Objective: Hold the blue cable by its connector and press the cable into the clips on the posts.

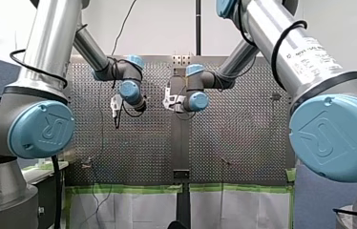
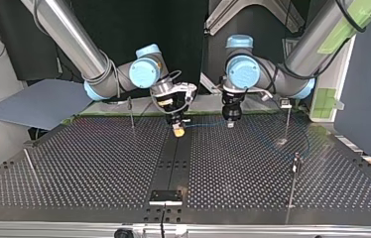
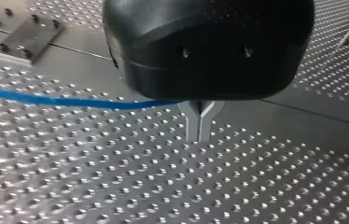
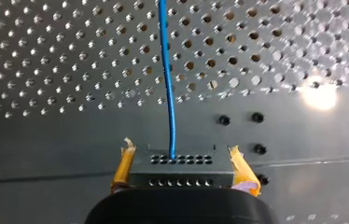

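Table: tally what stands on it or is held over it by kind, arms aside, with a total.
Posts: 4
Blue cable: 1
Connector: 1
Black plate: 1
Total: 7

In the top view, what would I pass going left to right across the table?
Leaning rod, thin upright post, my right gripper, the blue cable stretched between the grippers, my left gripper, a far post with a clip.
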Controlling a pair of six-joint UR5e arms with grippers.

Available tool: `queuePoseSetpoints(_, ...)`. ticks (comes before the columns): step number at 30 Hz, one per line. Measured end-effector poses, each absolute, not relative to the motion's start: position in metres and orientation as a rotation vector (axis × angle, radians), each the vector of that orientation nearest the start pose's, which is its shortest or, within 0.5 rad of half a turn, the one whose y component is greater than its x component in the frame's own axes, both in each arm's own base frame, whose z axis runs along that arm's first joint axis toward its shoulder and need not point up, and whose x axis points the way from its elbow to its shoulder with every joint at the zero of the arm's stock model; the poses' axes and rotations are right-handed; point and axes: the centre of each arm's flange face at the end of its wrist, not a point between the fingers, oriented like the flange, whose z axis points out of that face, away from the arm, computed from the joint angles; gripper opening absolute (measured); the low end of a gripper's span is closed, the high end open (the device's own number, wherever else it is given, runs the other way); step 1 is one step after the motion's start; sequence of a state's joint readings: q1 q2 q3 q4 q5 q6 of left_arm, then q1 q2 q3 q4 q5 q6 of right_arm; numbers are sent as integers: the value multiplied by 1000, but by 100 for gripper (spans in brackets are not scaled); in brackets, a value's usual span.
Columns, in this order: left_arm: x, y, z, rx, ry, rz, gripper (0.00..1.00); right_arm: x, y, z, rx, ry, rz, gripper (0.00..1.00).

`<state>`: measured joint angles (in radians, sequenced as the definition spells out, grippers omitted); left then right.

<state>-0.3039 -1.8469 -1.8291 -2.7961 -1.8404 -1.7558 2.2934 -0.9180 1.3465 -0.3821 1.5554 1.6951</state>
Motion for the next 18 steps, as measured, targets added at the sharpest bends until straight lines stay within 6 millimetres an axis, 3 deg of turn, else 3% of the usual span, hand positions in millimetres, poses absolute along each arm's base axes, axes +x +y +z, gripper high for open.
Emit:
queuePoseSetpoints(11,481,-274,211,-65,1757,-106,0,547,-441,196,-2430,1318,-2424,0)
queuePoseSetpoints(18,471,-285,173,-43,1795,-112,0,534,-435,173,-2446,1353,-2425,0)
